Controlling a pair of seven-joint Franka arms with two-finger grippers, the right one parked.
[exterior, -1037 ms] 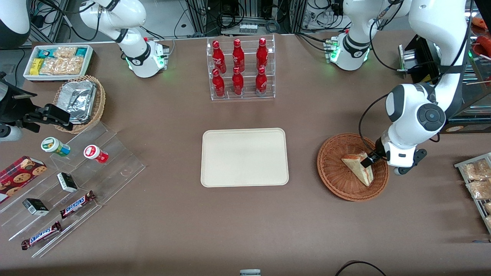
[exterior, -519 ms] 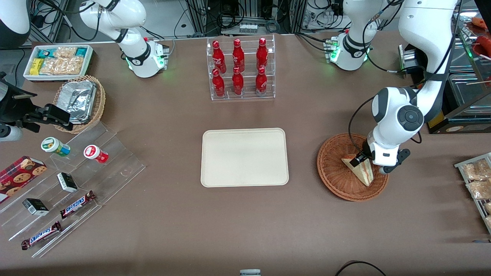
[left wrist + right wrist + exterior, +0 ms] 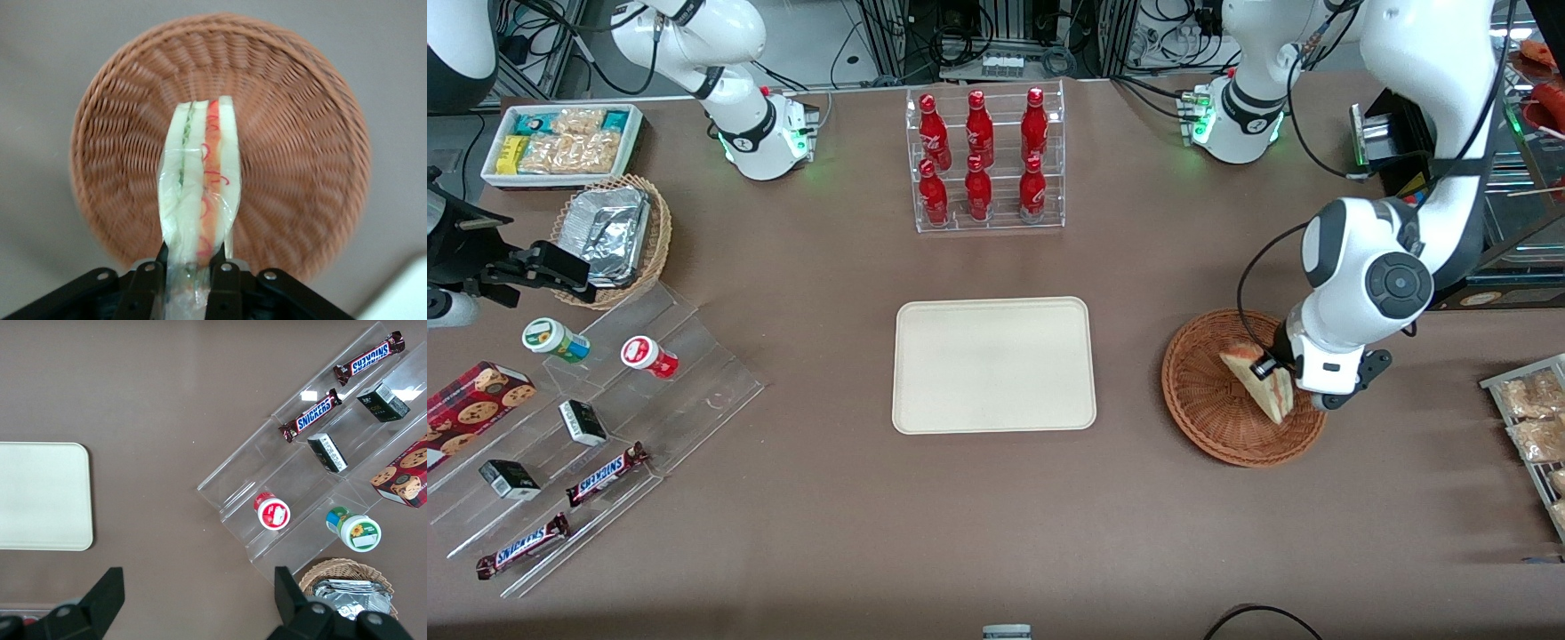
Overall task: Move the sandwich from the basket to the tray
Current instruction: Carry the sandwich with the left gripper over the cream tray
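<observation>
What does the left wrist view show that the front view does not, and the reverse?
Only the left wrist view shows the gripper fingers pinching the sandwich by its edge, filling layers facing the camera. Only the front view shows the tray whole and the rack of red bottles. Both show the sandwich above the basket.

The front view looks steeply down over the whole table. The left wrist view hangs close above the basket (image 3: 220, 143). The right wrist view shares the tray (image 3: 40, 497) with it.
</observation>
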